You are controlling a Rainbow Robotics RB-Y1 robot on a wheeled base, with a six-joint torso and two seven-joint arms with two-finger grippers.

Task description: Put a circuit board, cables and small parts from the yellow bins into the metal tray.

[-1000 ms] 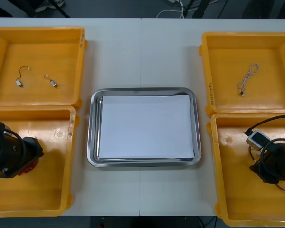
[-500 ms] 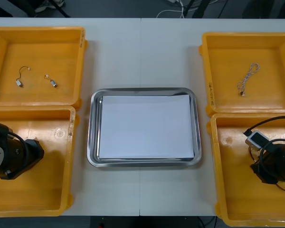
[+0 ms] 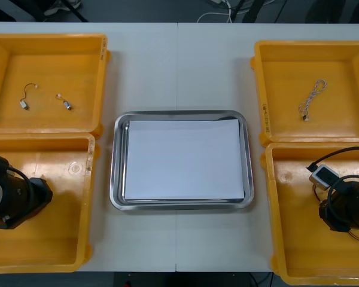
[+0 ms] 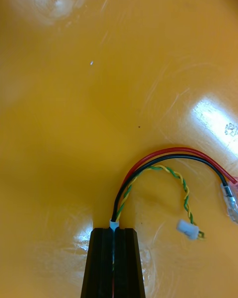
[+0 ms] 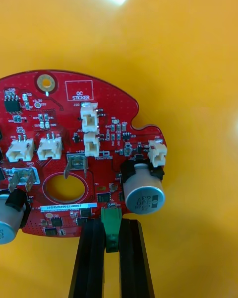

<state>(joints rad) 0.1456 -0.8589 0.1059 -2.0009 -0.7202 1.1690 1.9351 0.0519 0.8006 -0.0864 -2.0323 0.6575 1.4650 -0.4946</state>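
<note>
In the near left bin (image 3: 66, 239) our left end effector (image 5: 112, 223) holds the board (image 5: 74, 129) by its green connector (image 5: 111, 212). In the near right bin (image 3: 294, 239) our right end effector (image 4: 115, 232) clamps the cables (image 4: 163, 159).

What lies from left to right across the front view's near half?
Left gripper holding a circuit board in the near left yellow bin → metal tray → right gripper holding a cable in the near right yellow bin

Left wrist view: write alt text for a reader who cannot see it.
The left tool is shut on a small green connector at the edge of a round red circuit board that carries white sockets. A yellow plastic bin forms the background.
</note>
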